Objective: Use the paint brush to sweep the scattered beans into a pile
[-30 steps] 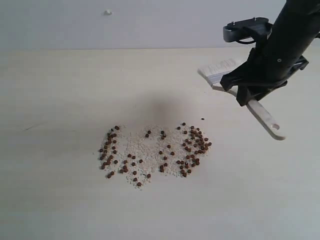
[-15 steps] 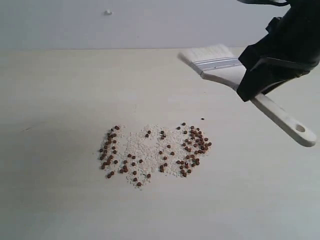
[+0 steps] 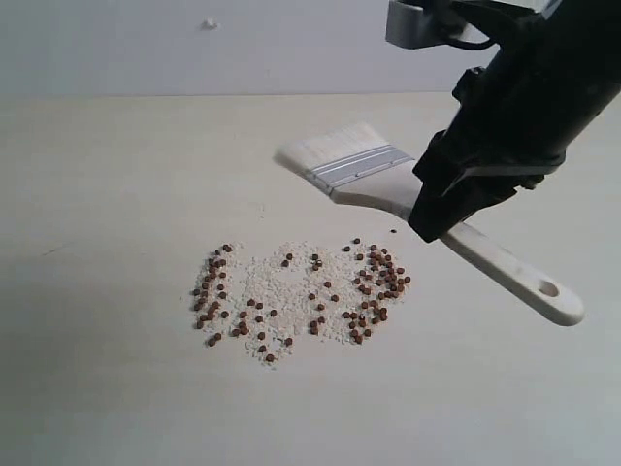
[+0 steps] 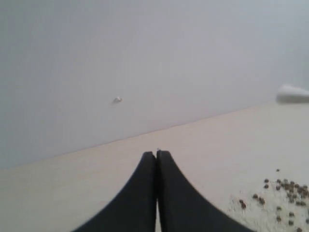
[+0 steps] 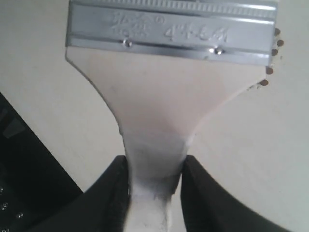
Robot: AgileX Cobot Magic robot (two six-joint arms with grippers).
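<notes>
Off to the left of the beans [image 3: 327, 285], outside the exterior view: left gripper [image 4: 156, 159], jaws pressed together on nothing, moving high over the table [image 3: 116, 194], probably to leave the sweep path free. At the centre, lying flat on the table: the beans themselves, dozens of tiny round reddish-brown pellets strewn over a patch of whitish powder [image 3: 262, 282]. Bunched more thickly at the patch's left and right edges, thin through the middle, not yet heaped anywhere. Beyond the far side of the beans, over their right half: paint brush [image 3: 378, 184], seemingly raised clear of the table, cream bristles [image 3: 325, 148] pointing away to the far left, silver ferrule behind them, pale wooden handle slanting down past the beans' right edge to its holed end [image 3: 548, 289]. Held flat rather than on edge, likely while being carried toward a start point behind the beans. Right of the beans: right gripper [image 5: 154, 188], clamped on the narrow neck of the handle just behind the broad shoulder. A sensible hold, close to the head for firm control of the bristles.
</notes>
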